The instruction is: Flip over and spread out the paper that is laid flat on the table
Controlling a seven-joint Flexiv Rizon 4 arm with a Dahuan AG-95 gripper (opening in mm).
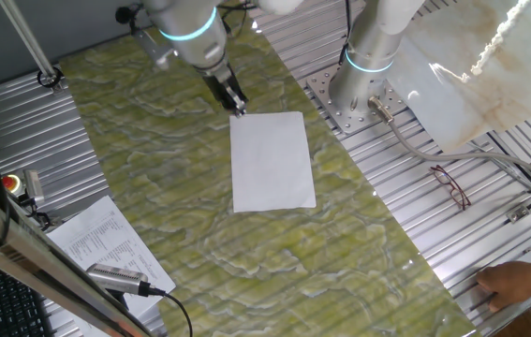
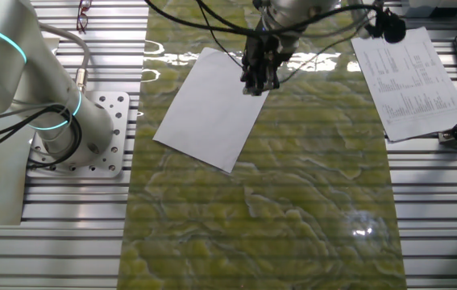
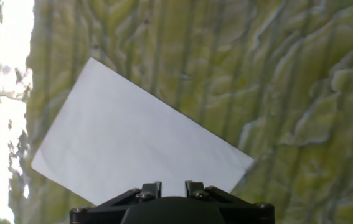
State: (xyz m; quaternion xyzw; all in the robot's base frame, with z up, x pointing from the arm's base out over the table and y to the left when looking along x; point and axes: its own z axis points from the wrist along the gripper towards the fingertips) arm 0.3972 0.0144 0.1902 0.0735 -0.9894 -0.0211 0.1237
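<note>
The paper [image 1: 272, 161] is a blank white sheet lying flat on the green-yellow marbled table [image 1: 153, 159]. It also shows in the other fixed view [image 2: 212, 109] and fills the lower left of the hand view [image 3: 132, 143]. My gripper [image 1: 238, 109] points down over the sheet's far corner, well above the table, also seen in the other fixed view [image 2: 256, 87]. Its fingers stand close together with nothing between them. In the hand view the fingers show to their tips at the bottom edge, above the paper's edge.
A printed text sheet [image 1: 106, 245] lies at the table's left on ribbed metal panels, with a cable and plug beside it. A second arm's base [image 1: 363, 89] stands at the right. Glasses [image 1: 450, 184] lie on the metal panel. A hand [image 1: 527, 281] shows at bottom right.
</note>
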